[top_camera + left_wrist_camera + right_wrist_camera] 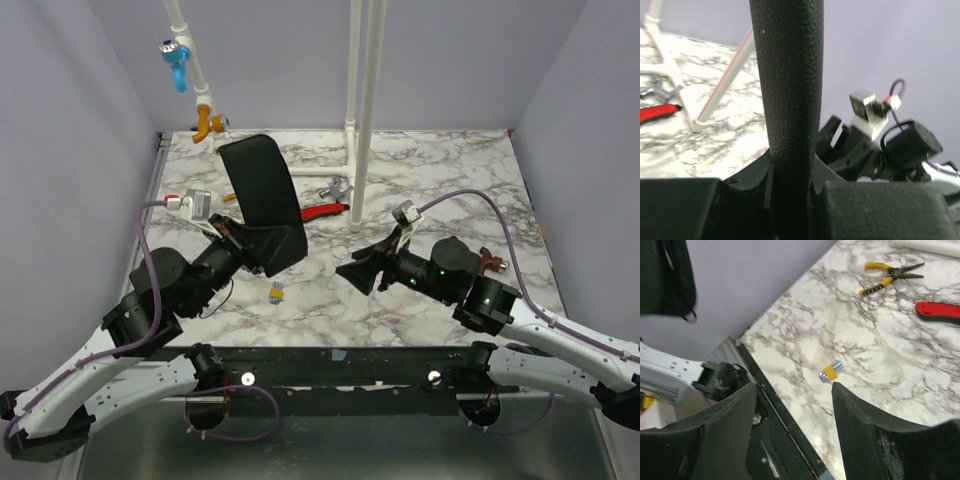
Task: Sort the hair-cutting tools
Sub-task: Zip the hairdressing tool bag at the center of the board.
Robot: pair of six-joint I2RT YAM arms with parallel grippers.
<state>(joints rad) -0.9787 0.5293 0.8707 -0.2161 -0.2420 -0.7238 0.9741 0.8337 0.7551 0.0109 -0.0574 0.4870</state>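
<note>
Your left end effector [790, 192] is clamped on the black pouch [787, 75], standing upright over the bench [450, 170]; your right end effector [793, 390] gapes empty. A silver metal tool, I think, lies by the white pole [362, 110]. Pinched so low, that pouch could flop and slip.

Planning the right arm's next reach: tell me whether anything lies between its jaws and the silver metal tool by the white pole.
Yes. The red-handled tool lies just in front of the silver metal tool, across the line from the right gripper. The white pole stands close beside both.
</note>
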